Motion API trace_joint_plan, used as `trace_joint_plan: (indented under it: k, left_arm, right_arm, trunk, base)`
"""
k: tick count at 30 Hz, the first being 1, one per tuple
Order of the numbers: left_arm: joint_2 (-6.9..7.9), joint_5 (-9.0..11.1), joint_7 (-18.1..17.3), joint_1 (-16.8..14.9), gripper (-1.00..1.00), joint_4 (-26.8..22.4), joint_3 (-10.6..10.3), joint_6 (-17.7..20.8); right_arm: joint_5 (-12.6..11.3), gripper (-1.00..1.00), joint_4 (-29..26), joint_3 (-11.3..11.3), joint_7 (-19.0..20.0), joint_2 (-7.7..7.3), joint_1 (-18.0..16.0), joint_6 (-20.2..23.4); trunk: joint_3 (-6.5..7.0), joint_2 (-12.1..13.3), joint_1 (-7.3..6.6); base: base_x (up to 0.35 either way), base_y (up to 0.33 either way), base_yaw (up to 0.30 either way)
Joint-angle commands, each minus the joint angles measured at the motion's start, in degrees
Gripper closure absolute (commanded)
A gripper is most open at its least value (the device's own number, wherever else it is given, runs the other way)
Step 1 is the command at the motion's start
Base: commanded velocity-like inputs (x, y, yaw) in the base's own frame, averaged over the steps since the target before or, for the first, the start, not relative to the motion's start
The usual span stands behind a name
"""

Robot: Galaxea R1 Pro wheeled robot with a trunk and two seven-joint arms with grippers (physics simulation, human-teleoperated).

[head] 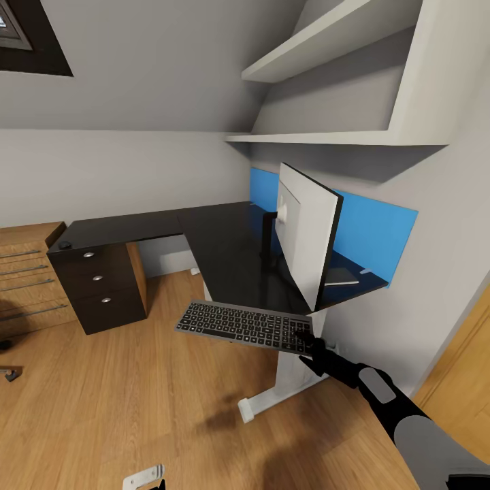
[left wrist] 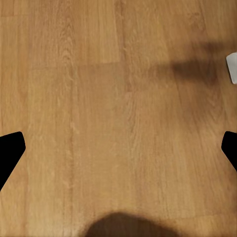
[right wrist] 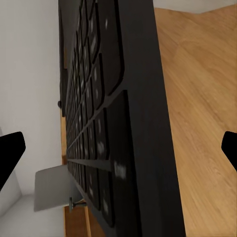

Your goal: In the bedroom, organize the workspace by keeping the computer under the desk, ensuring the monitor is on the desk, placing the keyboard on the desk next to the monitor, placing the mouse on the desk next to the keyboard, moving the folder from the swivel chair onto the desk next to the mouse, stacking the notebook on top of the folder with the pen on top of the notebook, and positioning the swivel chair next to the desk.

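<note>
Presently: right tool open around the keyboard at its near end, just off the front edge of the table. Monitor stands on the table, white back showing. Left tool spread wide over bare wood floor, holding nothing.

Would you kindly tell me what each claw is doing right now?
Left claw: open, empty, over the wood floor.
Right claw: open around the keyboard, at the desk edge.
</note>
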Motion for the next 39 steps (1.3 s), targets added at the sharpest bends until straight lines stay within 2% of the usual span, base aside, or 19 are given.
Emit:
trace_joint_plan:
  k: [1, 11, 12, 28, 33, 37, 39]
  left_arm:
    - [0.02, 0.40, 0.37, -0.01, -1.00, -0.11, -0.14, 0.24]
    - [0.02, 0.40, 0.37, -0.01, -1.00, -0.08, -0.15, 0.24]
    - [0.02, 0.40, 0.37, -0.01, -1.00, -0.09, -0.14, 0.24]
    - [0.04, 0.32, 0.46, -0.01, -1.00, 0.67, -0.22, 0.17]
    - [0.02, 0.31, 0.54, -0.01, -1.00, 0.68, -0.22, 0.15]
    - [0.10, 0.32, 0.51, -0.01, -1.00, 0.68, -0.20, 0.15]
    - [0.12, 0.33, 0.54, -0.01, -1.00, 0.68, -0.21, 0.15]
  right_arm:
    - [-0.28, -1.00, 0.01, 0.22, 0.09, -0.05, -0.04, 0.12]
    - [-0.28, -1.00, -0.04, 0.22, 0.09, -0.08, -0.06, 0.14]
    - [-0.28, 1.00, -0.04, 0.22, 0.09, -0.09, -0.06, 0.14]
    - [-0.35, 1.00, -0.03, 0.05, 0.26, -0.14, -0.03, 0.14]
    - [-0.36, 1.00, 0.02, 0.05, 0.26, -0.12, -0.04, 0.12]
    - [-0.37, 1.00, 0.05, 0.05, 0.31, -0.10, -0.03, 0.13]
    - [-0.37, 1.00, 0.05, 0.05, 0.34, -0.08, -0.03, 0.14]
  trunk:
    - [-0.06, -0.03, -0.01]
    - [-0.06, -0.03, -0.01]
    - [-0.06, -0.03, -0.01]
    - [-0.06, -0.03, -0.01]
    - [0.84, 1.98, -1.10]
    - [0.84, 1.98, -1.10]
    - [1.20, 2.78, -1.54]
  base:
    - [0.000, 0.000, 0.000]
    - [0.000, 0.000, 0.000]
    - [0.000, 0.000, 0.000]
    - [0.000, 0.000, 0.000]
    - [0.000, 0.000, 0.000]
    - [0.000, 0.000, 0.000]
    - [0.000, 0.000, 0.000]
